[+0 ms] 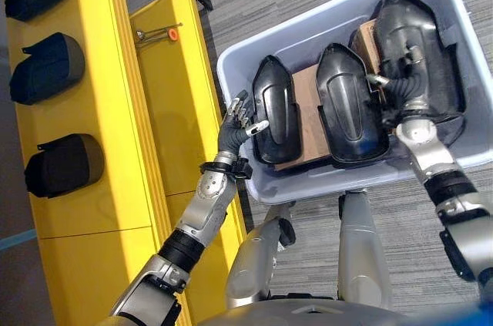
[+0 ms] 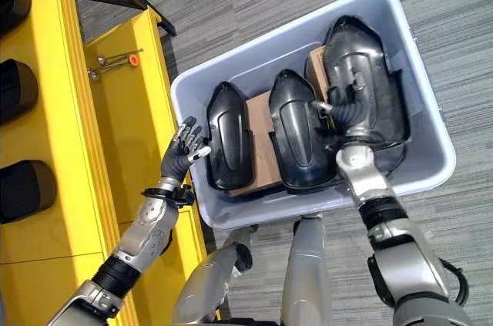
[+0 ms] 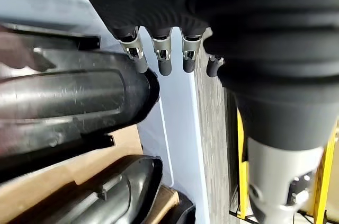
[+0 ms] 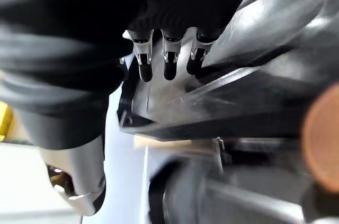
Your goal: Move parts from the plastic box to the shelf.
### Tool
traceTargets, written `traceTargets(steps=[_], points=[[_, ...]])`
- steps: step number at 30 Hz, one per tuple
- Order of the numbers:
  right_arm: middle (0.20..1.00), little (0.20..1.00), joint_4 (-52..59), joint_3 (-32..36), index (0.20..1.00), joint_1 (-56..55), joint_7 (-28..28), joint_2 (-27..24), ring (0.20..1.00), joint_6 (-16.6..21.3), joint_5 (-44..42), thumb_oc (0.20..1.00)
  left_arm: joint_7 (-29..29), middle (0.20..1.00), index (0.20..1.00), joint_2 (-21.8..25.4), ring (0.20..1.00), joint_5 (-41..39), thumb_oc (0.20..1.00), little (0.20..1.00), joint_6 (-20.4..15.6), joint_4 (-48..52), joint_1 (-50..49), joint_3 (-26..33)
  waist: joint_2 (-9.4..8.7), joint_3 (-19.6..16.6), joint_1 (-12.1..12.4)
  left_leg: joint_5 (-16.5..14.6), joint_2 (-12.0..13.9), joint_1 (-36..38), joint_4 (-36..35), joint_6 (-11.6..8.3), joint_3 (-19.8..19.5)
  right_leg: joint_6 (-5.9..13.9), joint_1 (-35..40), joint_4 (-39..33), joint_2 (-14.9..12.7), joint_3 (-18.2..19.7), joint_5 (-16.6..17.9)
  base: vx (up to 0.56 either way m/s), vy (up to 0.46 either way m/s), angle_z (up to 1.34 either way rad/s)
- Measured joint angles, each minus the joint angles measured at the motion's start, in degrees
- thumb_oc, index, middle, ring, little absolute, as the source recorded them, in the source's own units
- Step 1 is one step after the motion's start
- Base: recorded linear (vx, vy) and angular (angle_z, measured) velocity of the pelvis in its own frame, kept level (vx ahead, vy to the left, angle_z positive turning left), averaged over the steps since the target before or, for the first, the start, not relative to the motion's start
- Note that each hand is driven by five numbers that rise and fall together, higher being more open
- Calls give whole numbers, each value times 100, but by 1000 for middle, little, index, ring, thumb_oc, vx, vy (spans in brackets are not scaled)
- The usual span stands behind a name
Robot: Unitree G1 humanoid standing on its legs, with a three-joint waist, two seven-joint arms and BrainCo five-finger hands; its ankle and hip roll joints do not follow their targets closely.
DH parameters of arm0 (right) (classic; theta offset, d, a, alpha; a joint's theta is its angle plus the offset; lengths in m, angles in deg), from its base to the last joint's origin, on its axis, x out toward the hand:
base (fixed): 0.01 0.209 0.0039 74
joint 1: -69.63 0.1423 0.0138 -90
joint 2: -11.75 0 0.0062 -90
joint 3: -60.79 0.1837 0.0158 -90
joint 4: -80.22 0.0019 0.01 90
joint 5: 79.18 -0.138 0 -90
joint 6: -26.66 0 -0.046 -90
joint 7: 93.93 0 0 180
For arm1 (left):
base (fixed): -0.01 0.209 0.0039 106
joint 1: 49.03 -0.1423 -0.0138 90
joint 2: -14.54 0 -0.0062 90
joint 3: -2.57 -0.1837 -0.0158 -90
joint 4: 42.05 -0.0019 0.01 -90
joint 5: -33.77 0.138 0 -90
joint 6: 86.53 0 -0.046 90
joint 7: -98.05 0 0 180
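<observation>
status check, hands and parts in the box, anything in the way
Left hand open beside leftmost part. Right hand on rightmost part, grip unclear. Three parts in plastic box. Nothing blocking.

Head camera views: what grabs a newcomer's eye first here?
The pale plastic box on the grey carpet, holding three glossy black parts side by side on brown cardboard. Both hands are at it: the right hand is down on the rightmost part, and the left hand, fingers spread, is beside the leftmost one. To the robot's left, the bright yellow shelf has dark parts in a row.
</observation>
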Motion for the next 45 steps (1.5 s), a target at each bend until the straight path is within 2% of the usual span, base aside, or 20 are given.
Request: traceTargets(steps=[6, 9, 13, 16, 21, 25, 31, 35, 41, 45], points=[[1000, 1000, 171, -67, 1000, -338, -149, 546, 1000, 55, -221, 1000, -41, 1000, 1000, -2, 1000, 0, 1000, 1000, 0, 0, -91, 32, -216, -85, 18, 6, 9, -4, 0, -9, -81, 1, -5, 86, -11, -76, -96, 1, -2, 6], [1000, 1000, 172, -69, 1000, -436, -201, 558, 1000, 58, -227, 1000, -45, 1000, 1000, -1, 1000, -1, 1000, 1000, 0, 0, -109, 43, -288, -117, 38, 6, 8, -8, 0, -8, -100, 3, 9, 83, -20, -101, -103, 1, 0, 3], [1000, 1000, 226, -95, 1000, -460, -234, 546, 1000, 44, -317, 1000, -46, 1000, 1000, -1, 1000, 0, 1000, 1000, 0, 0, -111, 46, -293, -119, 68, 5, 9, -12, 0, -9, -103, 6, 9, 78, -21, -106, -105, 0, 0, 0], [1000, 1000, 846, 6, 1000, -709, -156, 482, 1000, 43, -299, 1000, -54, 1000, 1000, -2, 1000, 0, 1000, 1000, 2, 3, -140, 94, -294, -119, 93, 2, 11, -17, 0, -11, -103, 12, 8, 68, -21, -109, -113, 0, 0, 0], [1000, 1000, 1778, 696, 1000, -996, 326, 429, 1000, 50, 36, 1000, -141, 1000, 1000, -1, 1000, 6, 1000, 1000, 3, 29, -150, 198, -297, -116, 49, -7, 10, -39, -1, -12, -101, 12, -10, 49, -22, -109, -115, 0, 0, 0], [1000, 1000, 2646, 1222, 1000, -1187, 710, 414, 1000, 193, 450, 1000, -177, 1000, 1000, 4, 1000, 14, 1000, 1000, 4, 79, -202, 215, -308, -109, -47, -18, 15, -54, -1, -16, -93, 13, -16, 17, -12, -105, -115, 2, 2, -1], [1000, 1000, 3366, 1325, 1000, -1631, 848, 445, 1000, 385, 462, 1000, -183, 1000, 1000, 7, 1000, 75, 1000, 1000, 6, 173, -259, 245, -326, -97, -139, -43, 25, -74, 0, -20, -82, 15, -16, -36, -1, -104, -113, 2, 1, -1], [1000, 1000, 3791, 1356, 1000, -1937, 765, 490, 1000, 695, 246, 1000, -195, 1000, 1000, 8, 1000, 79, 1000, 1000, 23, 239, -307, 289, -437, -23, -197, -45, 27, -77, 0, -19, -70, 4, -21, -53, 7, -95, -103, 0, 0, 0], [1000, 1000, 3494, 1620, 1000, -1971, 813, 485, 1000, 739, 146, 1000, -198, 1000, 1000, 56, 1000, 77, 1000, 1000, 23, 278, -389, 398, -511, 26, -192, -52, 26, -90, 0, -24, -72, 18, -23, -68, 4, -93, -109, 0, 0, 0], [1000, 1000, 2691, 1616, 1000, -1821, 892, 473, 1000, 738, 62, 1000, -182, 1000, 1000, 58, 1000, 77, 1000, 1000, 23, 277, -382, 404, -514, 28, -175, -52, 26, -113, 0, -24, -71, 1, -40, -81, 3, -94, -90, 0, 0, 0]])
